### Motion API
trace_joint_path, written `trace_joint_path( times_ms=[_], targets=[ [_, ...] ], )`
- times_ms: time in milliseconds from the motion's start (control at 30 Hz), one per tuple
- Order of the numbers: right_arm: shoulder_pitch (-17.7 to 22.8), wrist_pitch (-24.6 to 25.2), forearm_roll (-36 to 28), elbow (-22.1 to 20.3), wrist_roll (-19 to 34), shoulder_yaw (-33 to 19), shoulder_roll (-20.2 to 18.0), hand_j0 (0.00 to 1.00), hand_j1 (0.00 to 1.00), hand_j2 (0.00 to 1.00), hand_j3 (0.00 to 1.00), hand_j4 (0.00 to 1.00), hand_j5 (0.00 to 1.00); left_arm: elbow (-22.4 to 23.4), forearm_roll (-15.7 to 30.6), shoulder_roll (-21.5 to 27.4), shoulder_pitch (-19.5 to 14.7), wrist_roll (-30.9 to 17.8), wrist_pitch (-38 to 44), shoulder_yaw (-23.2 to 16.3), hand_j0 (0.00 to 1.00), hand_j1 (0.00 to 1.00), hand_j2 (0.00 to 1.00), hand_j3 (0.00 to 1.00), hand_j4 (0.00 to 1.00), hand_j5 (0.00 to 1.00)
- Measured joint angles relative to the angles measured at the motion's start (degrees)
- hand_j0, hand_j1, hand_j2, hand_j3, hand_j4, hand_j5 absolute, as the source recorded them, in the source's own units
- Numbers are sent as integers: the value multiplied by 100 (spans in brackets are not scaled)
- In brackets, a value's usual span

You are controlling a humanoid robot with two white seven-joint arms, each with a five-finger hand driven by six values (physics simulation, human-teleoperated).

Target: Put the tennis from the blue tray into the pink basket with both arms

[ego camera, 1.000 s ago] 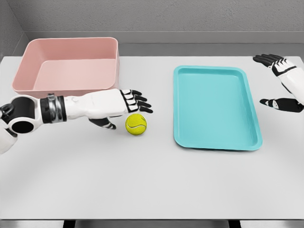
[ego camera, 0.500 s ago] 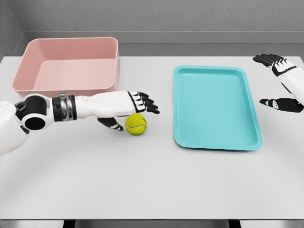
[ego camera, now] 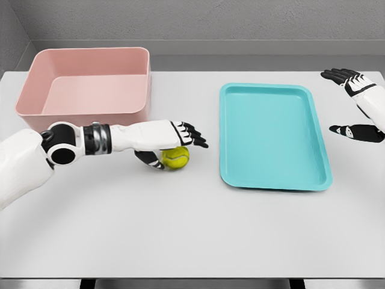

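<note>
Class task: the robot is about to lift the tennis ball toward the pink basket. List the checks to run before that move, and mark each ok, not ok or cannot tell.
1. Tennis ball out of the blue tray, on the table: ok.
2. Left hand over the ball, thumb beside it: ok.
3. Fingers closed firmly around the ball: cannot tell.
4. Pink basket has room: ok, it looks empty.
5. Right hand out of the way at the table's right edge, fingers open: ok.
6. Path from ball to basket unobstructed: ok.
</note>
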Motion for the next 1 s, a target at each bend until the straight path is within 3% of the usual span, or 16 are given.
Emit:
trace_joint_path(
  times_ms=[167, 300, 400, 600, 733, 867, 1000],
  targets=[
    [0, 0, 0, -8, 0, 6, 1, 100, 100, 100, 100, 100, 100, 41, -1, -14, 9, 0, 0, -48, 100, 100, 100, 100, 100, 100],
    [0, 0, 0, -7, 0, 2, 1, 100, 100, 100, 100, 100, 100, 58, -18, -17, 9, -20, 0, -76, 81, 81, 81, 81, 81, 81],
    [0, 0, 0, -7, 0, 1, 1, 100, 100, 100, 100, 100, 100, 58, -27, -17, 9, -106, -1, -93, 75, 75, 75, 75, 75, 75],
    [0, 0, 0, -7, 0, 0, -1, 100, 100, 100, 100, 100, 100, 187, -38, -31, 44, -158, -1, -101, 78, 78, 78, 78, 78, 78],
    [0, 0, -1, -7, 0, 0, -2, 100, 100, 100, 100, 100, 100, 293, -39, -32, 53, -164, -1, -98, 88, 88, 88, 88, 88, 88],
    [0, 0, -2, -7, 0, 0, 0, 100, 100, 100, 100, 100, 100, 364, -40, -30, 53, -165, -1, -101, 72, 72, 72, 72, 72, 72],
    [0, 0, -1, -5, 0, -1, -1, 100, 100, 100, 100, 100, 100, 382, -36, -31, 62, -163, 1, -100, 65, 65, 65, 65, 65, 65]
  ],
)
